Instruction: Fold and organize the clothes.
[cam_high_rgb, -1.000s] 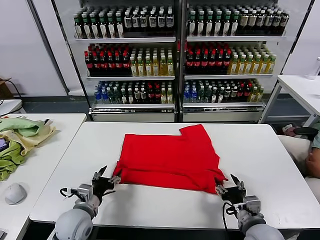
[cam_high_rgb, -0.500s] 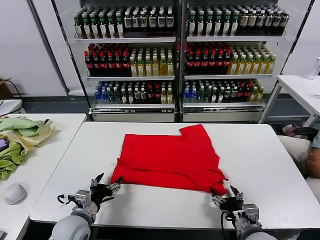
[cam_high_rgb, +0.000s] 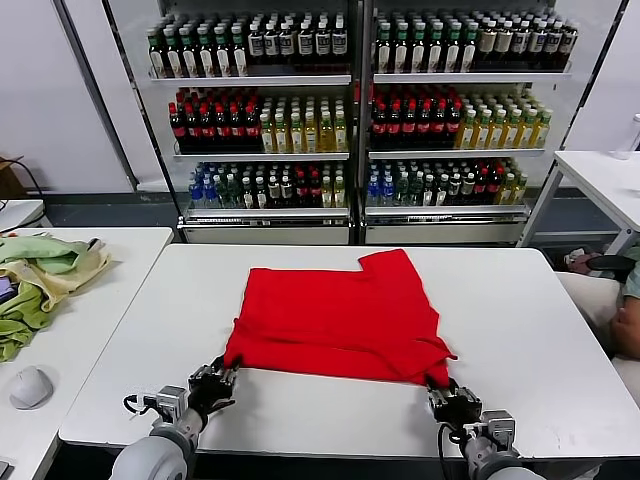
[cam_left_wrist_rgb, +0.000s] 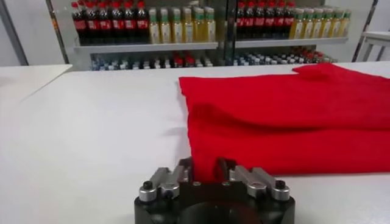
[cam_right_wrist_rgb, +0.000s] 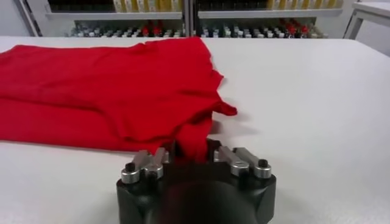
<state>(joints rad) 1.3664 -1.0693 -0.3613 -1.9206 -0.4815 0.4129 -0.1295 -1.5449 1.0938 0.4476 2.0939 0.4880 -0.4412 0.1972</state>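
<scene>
Lying folded and plain, the red T-shirt (cam_high_rgb: 340, 315) has near corners seemingly pinched by left hand (cam_high_rgb: 212, 381) and right hand (cam_high_rgb: 450, 399).

Left pincer (cam_high_rgb: 221, 378) and right pincer (cam_high_rgb: 443, 392) pinch the red T-shirt's (cam_high_rgb: 340, 315) near corners.

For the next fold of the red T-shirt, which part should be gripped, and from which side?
The two corners of the near edge of the red T-shirt, approached low from the robot's side of the white table. It lies flat, and both corners sit within reach; the left tool and right tool are pinching them.
</scene>
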